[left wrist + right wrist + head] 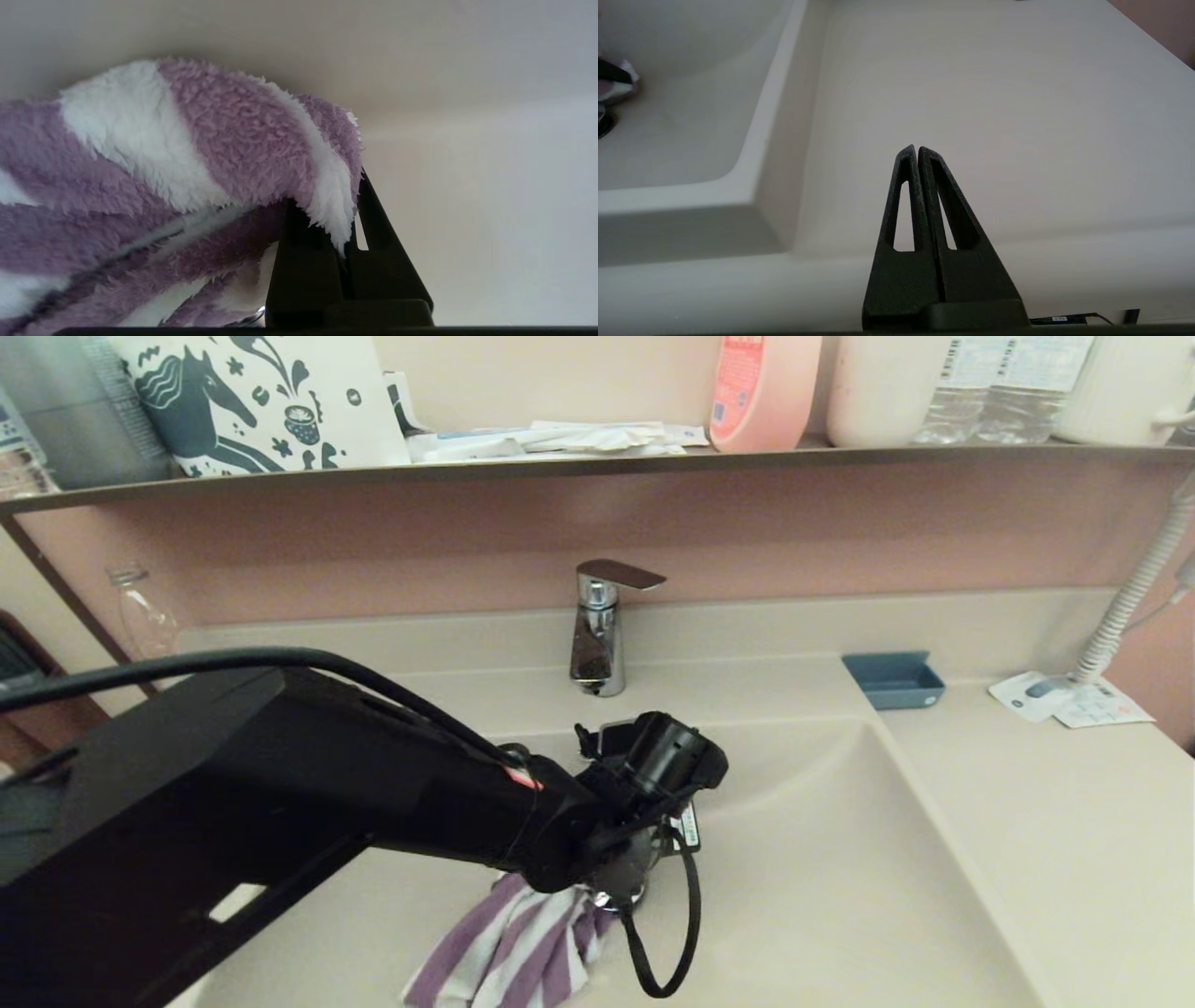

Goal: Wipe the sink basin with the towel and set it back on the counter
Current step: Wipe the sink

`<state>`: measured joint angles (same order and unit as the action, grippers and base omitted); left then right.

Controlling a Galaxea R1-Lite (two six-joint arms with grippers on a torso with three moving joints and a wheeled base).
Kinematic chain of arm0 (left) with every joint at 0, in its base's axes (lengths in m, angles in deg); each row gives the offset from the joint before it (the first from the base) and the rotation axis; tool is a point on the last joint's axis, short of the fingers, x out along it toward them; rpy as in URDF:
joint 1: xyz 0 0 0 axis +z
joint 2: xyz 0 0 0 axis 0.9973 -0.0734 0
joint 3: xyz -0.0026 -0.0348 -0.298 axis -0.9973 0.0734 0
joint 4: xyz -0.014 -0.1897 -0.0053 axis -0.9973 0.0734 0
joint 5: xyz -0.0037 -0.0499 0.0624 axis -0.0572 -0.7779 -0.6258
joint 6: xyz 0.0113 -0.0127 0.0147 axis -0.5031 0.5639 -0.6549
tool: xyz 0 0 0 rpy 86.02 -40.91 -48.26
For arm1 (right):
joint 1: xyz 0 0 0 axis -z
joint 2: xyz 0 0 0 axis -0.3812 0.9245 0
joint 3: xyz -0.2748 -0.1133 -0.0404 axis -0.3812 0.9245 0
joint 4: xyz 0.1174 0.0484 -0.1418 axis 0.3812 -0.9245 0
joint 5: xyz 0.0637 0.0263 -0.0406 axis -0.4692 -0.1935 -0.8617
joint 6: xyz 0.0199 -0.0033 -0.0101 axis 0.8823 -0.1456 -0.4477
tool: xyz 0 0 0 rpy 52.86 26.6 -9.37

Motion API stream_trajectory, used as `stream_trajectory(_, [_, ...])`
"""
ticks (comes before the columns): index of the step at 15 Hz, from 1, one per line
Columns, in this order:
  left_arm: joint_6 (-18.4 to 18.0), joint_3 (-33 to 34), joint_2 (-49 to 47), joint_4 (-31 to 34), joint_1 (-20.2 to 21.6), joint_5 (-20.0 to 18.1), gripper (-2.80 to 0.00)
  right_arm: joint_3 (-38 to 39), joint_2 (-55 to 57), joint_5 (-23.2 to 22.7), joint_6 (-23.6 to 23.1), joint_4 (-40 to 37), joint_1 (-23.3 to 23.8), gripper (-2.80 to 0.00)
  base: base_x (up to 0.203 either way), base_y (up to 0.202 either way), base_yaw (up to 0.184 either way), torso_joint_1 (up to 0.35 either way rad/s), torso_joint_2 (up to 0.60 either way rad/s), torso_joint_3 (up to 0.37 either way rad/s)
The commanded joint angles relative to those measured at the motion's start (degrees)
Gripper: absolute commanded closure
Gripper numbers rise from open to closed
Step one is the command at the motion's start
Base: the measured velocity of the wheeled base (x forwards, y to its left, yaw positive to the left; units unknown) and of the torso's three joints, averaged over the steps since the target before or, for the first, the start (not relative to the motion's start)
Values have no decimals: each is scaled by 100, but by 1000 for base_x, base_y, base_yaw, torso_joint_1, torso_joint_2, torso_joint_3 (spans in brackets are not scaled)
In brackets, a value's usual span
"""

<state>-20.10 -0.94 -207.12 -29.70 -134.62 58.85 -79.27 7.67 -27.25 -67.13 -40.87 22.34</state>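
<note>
The purple-and-white striped towel (523, 952) lies bunched on the floor of the sink basin (840, 859), near its front. My left arm reaches down into the basin from the left, and the wrist hides the left gripper (611, 896) in the head view. In the left wrist view the left gripper (337, 201) is shut on a fold of the towel (196, 154), with the basin wall behind. My right gripper (916, 149) is shut and empty. It hovers over the counter (994, 93) to the right of the basin (691, 116). The counter (1055, 840) is bare there.
A chrome faucet (597, 635) stands behind the basin. A small blue tray (894, 679) and paper leaflets (1064, 700) sit at the counter's back right, beside a coiled white cord (1134, 597). The shelf (597, 462) above holds a horse-print bag (261, 401) and bottles.
</note>
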Motion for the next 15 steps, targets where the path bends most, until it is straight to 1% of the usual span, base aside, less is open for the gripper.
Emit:
stream_trajectory(1, [28,-235,-398,-12,-153,144,0,0,7,4,0,2,-1,0,0,0,0,0,0,0])
stream_trajectory(4, [12,-514,-503,37,-274,184,0,0,7,-3,4,2,-1,0,0,0,0,0,0,0])
stream_trajectory(6, [-7,-912,-576,174,-323,186,0,0,7,-1,0,2,-1,0,0,0,0,0,0,0])
stream_trajectory(12, [1,-2080,-728,1188,-734,174,0,0,7,1,0,2,-1,0,0,0,0,0,0,0])
stream_trajectory(13, [40,-2103,-727,1315,-834,163,0,0,7,4,0,2,-1,0,0,0,0,0,0,0])
stream_trajectory(14, [172,-2037,-674,1440,-901,146,0,0,7,3,0,2,-1,0,0,0,0,0,0,0])
stream_trajectory(15, [398,-1945,-589,1746,-973,110,0,0,7,-4,0,2,-1,0,0,0,0,0,0,0])
